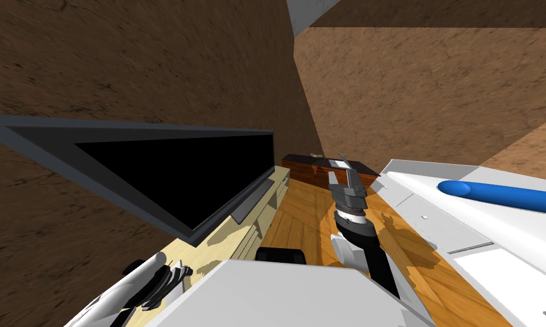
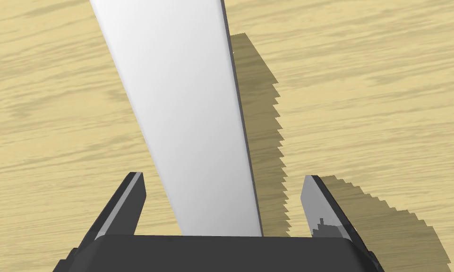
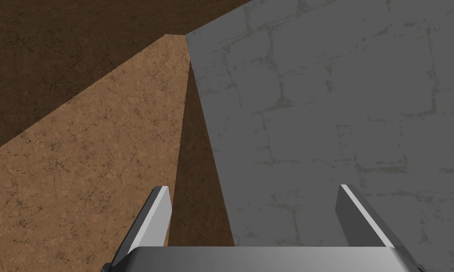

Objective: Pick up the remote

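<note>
Okay, left wrist view: left gripper [image 2: 223, 175] spread open over pale wood TV stand [image 2: 363, 94]; long white-grey remote [image 2: 188, 118] lies flat on stand top, running between fingers, clear of both. Right wrist view: right gripper [image 3: 252, 187] spread open too. Head view: left arm low over stand's near end, under TV [image 1: 169, 170]; right arm out beside stand's far end, above orange wood floor [image 1: 300, 216].

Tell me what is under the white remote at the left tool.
The remote lies on top of the pale wooden TV stand, its shadow falling to one side. The wood directly beneath it is covered. The open left tool has a finger either side of it.
</note>
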Controlling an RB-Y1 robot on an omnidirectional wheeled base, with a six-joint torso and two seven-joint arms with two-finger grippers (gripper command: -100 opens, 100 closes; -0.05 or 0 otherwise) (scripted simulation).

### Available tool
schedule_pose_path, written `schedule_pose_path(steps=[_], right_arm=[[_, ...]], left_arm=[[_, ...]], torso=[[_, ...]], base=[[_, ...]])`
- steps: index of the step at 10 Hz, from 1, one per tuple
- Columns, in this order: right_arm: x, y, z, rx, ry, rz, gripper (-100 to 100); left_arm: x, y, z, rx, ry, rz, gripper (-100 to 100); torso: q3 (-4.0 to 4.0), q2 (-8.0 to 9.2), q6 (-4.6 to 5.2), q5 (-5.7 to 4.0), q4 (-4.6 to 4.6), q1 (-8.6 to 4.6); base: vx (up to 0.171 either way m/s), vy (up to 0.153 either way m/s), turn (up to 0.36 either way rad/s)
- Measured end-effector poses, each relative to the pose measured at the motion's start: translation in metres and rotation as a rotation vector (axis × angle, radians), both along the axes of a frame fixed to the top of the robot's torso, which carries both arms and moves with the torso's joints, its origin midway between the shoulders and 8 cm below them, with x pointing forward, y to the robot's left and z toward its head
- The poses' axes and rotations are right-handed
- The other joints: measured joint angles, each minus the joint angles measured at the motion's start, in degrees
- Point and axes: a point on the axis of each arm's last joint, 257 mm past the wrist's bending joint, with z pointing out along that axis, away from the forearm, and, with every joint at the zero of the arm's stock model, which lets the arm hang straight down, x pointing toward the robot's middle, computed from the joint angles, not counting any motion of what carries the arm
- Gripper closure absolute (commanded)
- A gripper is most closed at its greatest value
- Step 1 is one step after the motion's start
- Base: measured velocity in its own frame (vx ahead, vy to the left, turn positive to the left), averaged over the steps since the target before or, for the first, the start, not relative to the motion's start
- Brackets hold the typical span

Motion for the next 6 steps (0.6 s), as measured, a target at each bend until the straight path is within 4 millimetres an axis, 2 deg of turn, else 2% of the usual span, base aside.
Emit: schedule_pose_path(steps=[5, 6], right_arm=[[0.0, 0.0, 0.0, 0.0, 0.0, 0.0, 0], [0.0, 0.0, 0.0, 0.0, 0.0, 0.0, 0]], left_arm=[[0.0, 0.0, 0.0001, 0.0, 0.0, 0.0, -100], [-0.0006, -0.0054, -0.0068, -0.004, 0.002, -0.001, -100]], torso=[[0.0, 0.0, 0.0, 0.0, 0.0, 0.0], [-0.01, -0.01, 0.01, 0.01, 0.0, -0.01]], base=[[0.003, -0.003, 0.01], [0.011, -0.012, 0.037]])
